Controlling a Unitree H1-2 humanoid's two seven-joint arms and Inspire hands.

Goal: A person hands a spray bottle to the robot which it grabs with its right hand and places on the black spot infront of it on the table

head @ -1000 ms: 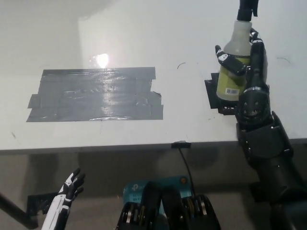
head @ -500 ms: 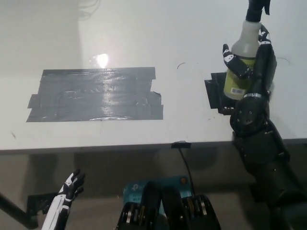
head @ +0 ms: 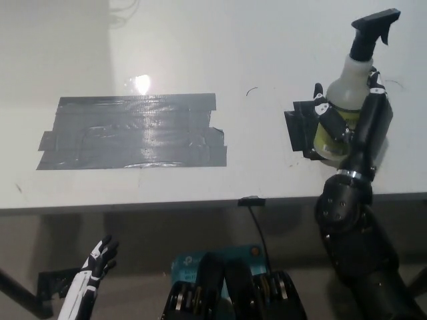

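Head view, right hand holding spray bottle over black spot

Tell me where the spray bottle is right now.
In the head view, the spray bottle is at the table's right side, held in the right hand over the small black spot.

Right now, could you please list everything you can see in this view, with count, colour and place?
White table: one, fills the upper view.
Grey duct-tape patch: one, table's left-centre.
Small black tape spot: one, table's right, partly under the bottle.
Translucent spray bottle with black trigger head: one, yellow-green label, tilted, over the black spot.
Teal box: one, below the table edge.
Black cable: one, hanging from the table edge.
Left hand: white, open, lower left, resting.
Right hand: black, holding the bottle.
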